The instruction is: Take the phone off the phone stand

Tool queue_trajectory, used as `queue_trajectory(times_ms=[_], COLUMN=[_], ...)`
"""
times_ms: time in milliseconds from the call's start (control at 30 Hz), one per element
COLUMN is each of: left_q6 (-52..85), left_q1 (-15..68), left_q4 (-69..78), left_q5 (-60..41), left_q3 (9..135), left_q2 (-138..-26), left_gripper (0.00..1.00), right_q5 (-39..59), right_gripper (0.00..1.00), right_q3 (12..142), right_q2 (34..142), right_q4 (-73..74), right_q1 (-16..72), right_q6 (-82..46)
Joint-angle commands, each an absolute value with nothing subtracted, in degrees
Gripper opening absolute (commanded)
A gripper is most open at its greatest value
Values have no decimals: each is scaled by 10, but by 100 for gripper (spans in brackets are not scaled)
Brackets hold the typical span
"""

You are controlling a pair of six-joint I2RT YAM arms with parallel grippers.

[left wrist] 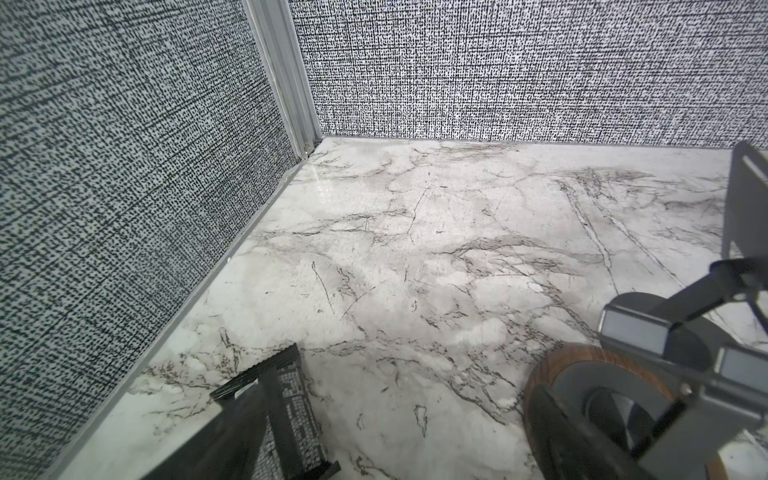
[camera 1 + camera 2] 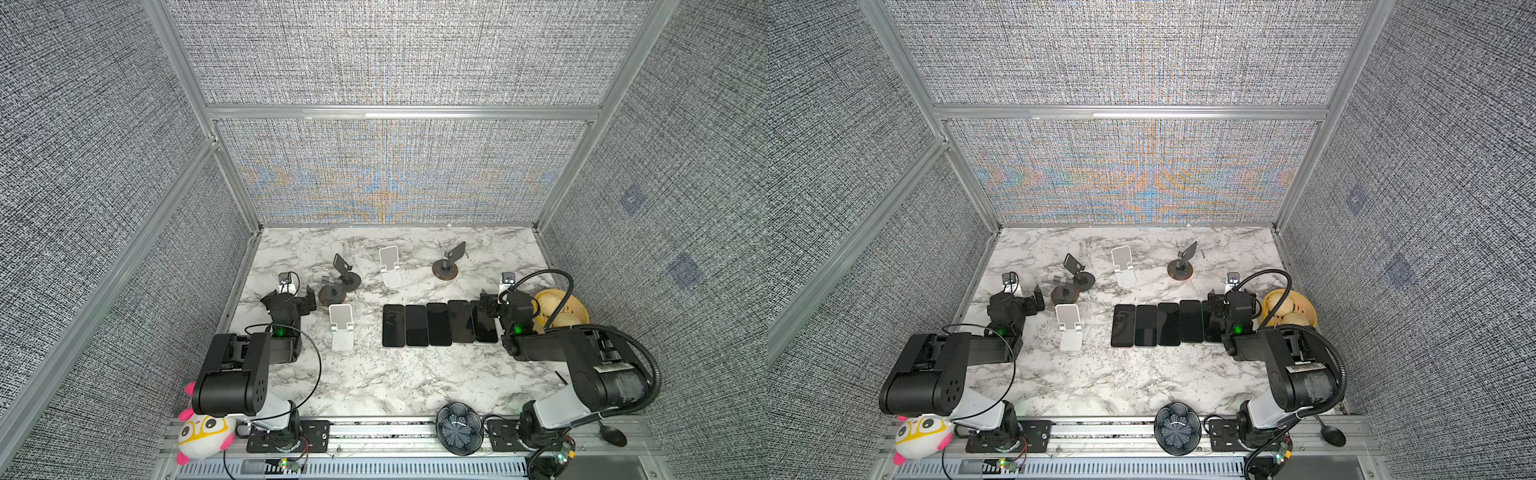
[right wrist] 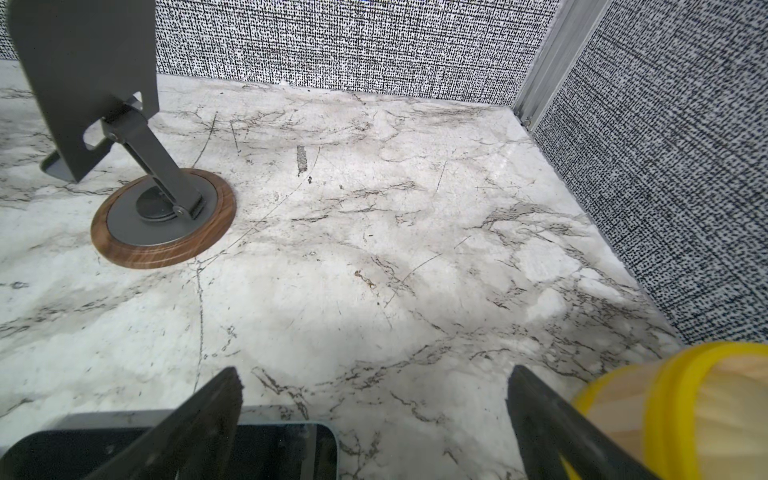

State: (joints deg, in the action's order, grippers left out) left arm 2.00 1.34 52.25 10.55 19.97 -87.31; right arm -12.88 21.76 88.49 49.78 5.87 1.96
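Several black phones [image 2: 438, 324] [image 2: 1169, 324] lie flat, side by side, on the marble table; none rests on a phone stand. Several stands are empty: a near white one [image 2: 341, 326], a far white one [image 2: 390, 266], and dark ones with round wood-rimmed bases [image 2: 446, 264] [image 2: 331, 293]. My left gripper [image 2: 289, 296] [image 1: 411, 428] hangs open beside a dark stand [image 1: 623, 395], holding nothing. My right gripper [image 2: 494, 309] [image 3: 374, 399] is open over the far end of the rightmost phone [image 3: 282, 449], with the phone's corner and bare marble showing between its fingers.
A yellow woven basket [image 2: 561, 311] [image 3: 685, 407] sits right beside my right gripper. At the front rail are a plush toy [image 2: 203, 432], a dark ribbed bowl [image 2: 459, 428] and a black spoon [image 2: 613, 434]. Textured walls enclose the table on three sides.
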Motion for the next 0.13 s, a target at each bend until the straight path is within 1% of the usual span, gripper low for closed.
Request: queue_trajectory(times_ms=[0, 100], left_q6=[23, 23], left_q1=[13, 13], left_q4=[539, 539], left_q5=[105, 105], left_q3=[201, 201], left_q2=[-873, -874], left_gripper=[99, 99], right_q5=[-123, -121], right_gripper=[99, 99], right_q3=[220, 218], right_q2=[884, 882], right_q4=[506, 508], right_q1=[55, 54], right_q6=[13, 13])
